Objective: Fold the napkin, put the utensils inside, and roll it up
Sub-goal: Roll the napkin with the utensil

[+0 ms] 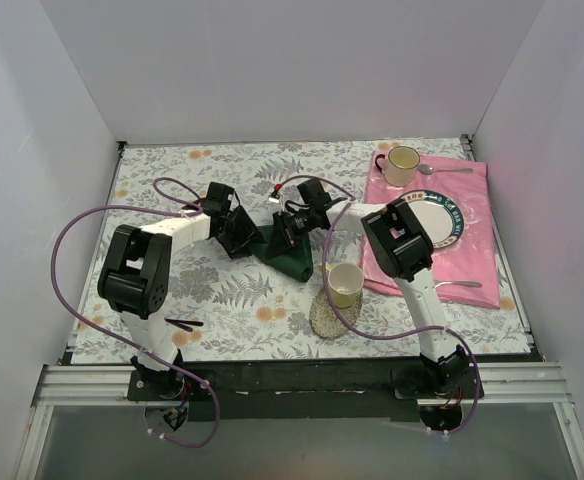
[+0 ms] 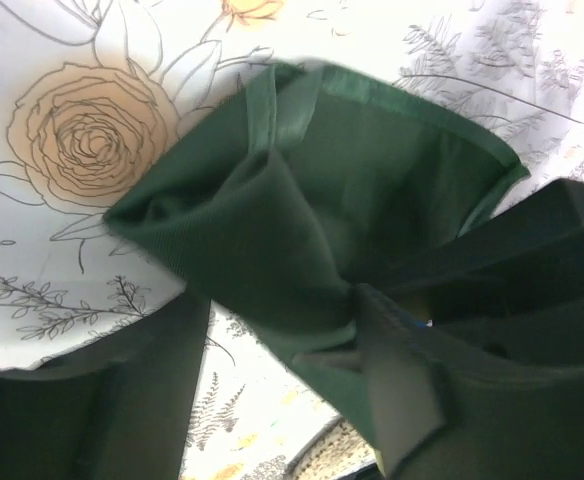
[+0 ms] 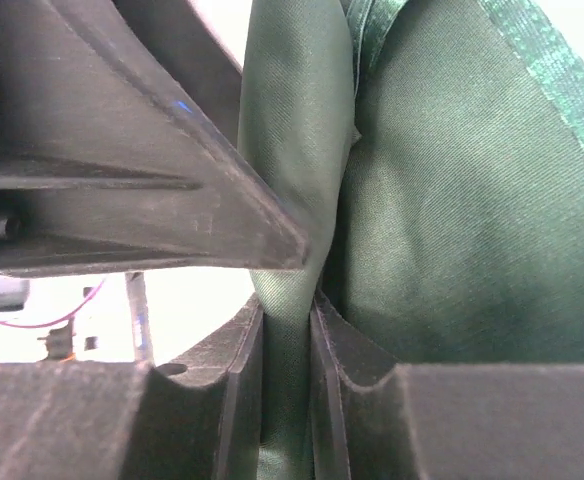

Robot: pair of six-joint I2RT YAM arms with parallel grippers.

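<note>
The napkin (image 1: 297, 258) sits bunched near the middle of the flowered counter (image 1: 172, 180), partly lifted between the 2 arms. The right pincer (image 1: 288, 230) is clenched on it: in the right wrist view, 1 upright fold of green cloth is squeezed tight between the fingers (image 3: 227, 400). The left pincer (image 1: 242, 235), at the cloth's 9 o'clock edge, is released. In the left wrist view its jaws stand apart with the crumpled cloth between them, and bare counter shows between 1 finger (image 2: 72, 420) and the cloth.

At 4 o'clock from the napkin, a cup (image 1: 345, 284) stands on a round mat (image 1: 324, 315). At 3 o'clock lies a pink cloth (image 1: 472, 250) carrying a plate (image 1: 450, 222). A dark utensil (image 1: 184, 323) lies at 7 o'clock, well apart from the napkin.
</note>
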